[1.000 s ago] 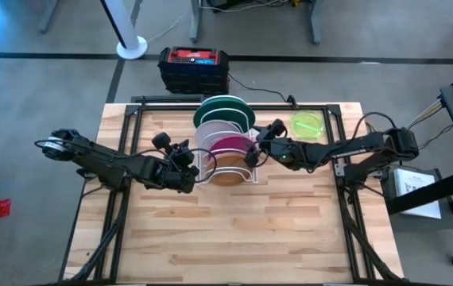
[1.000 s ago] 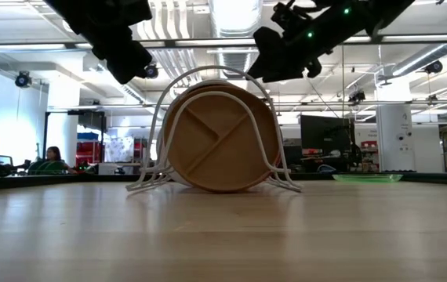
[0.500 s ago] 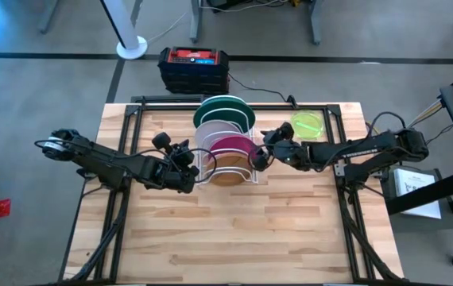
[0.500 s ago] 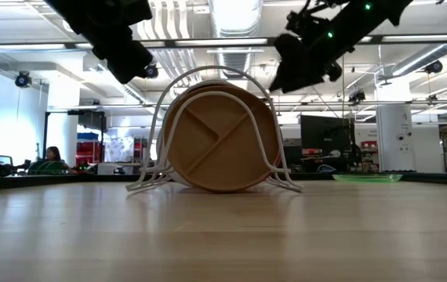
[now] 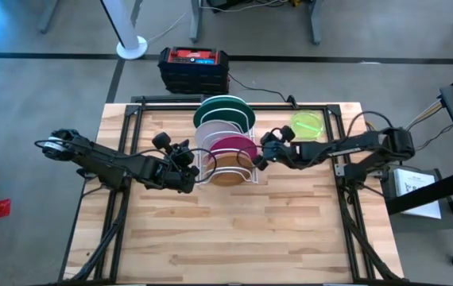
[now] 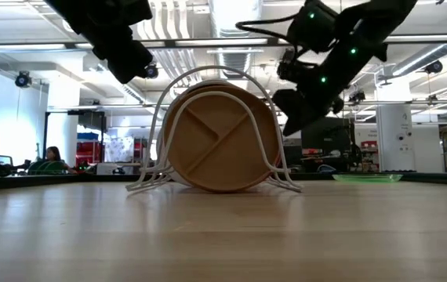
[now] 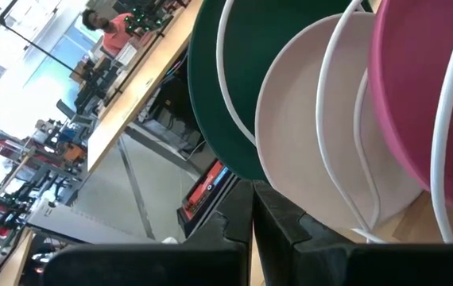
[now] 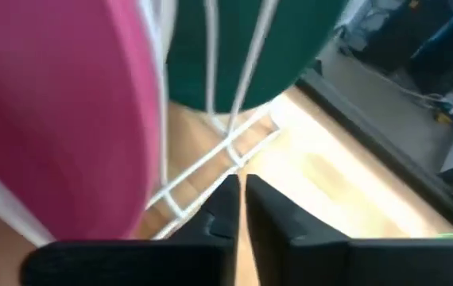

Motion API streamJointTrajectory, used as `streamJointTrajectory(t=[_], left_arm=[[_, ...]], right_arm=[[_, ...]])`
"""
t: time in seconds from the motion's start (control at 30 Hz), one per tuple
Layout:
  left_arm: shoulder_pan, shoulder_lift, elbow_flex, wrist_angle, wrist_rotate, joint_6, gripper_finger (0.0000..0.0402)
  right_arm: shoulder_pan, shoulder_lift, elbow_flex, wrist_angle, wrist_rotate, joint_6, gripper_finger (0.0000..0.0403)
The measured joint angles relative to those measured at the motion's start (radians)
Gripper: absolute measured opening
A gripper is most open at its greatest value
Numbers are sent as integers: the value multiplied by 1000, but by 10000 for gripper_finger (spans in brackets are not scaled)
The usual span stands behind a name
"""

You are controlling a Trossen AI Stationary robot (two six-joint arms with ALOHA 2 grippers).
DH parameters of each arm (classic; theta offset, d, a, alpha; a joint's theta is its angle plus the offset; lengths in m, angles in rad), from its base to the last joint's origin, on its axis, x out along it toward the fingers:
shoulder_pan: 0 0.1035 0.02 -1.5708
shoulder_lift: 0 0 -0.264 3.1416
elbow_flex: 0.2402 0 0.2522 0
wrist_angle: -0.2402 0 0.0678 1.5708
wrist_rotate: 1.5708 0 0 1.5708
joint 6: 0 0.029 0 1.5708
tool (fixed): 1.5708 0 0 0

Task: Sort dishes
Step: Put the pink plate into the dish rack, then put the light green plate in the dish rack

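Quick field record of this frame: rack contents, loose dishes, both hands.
rack: white wire dish rack, mid-table
in rack, back to front: dark green plate, white plate, magenta plate, brown divided plate
loose: lime-green plate flat on table, right of rack
left hand: shut, empty, at rack's left side
right hand: shut, empty, at rack's right side

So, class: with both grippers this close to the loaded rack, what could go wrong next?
The right gripper, shut and empty, sits beside the magenta plate; pushing in could knock it or the white wire rack instead of gripping. The left gripper, also shut, sits against the rack's other side, so pressure from both could shift the rack.
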Motion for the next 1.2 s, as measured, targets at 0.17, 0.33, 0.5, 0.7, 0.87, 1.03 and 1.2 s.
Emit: streamJointTrajectory(t=[0.17, 0.33, 0.5, 0.7, 0.87, 1.03, 1.2], left_arm=[[0, 0, 0, 0, 0, 0, 0], [0, 0, 0, 1, 0, 0, 0], [0, 0, -1, 1, 0, 0, 0], [0, 0, -1, 1, 0, 0, 0], [0, 0, -1, 1, 0, 0, 0], [0, 0, -4, 5, -1, 0, 0], [0, 0, -7, 6, -1, 0, 0]], right_arm=[[0, 38, 0, 133, -77, -15, 11], [0, 46, 0, 228, -120, -62, 3], [-2, 42, 0, 229, -119, -96, 2], [-4, 7, 0, 163, -112, -86, 2], [3, -86, 1, 61, -113, -3, 2], [-20, -188, 1, -94, -93, 48, 2], [-166, -275, 1, -281, -128, 109, 2]])
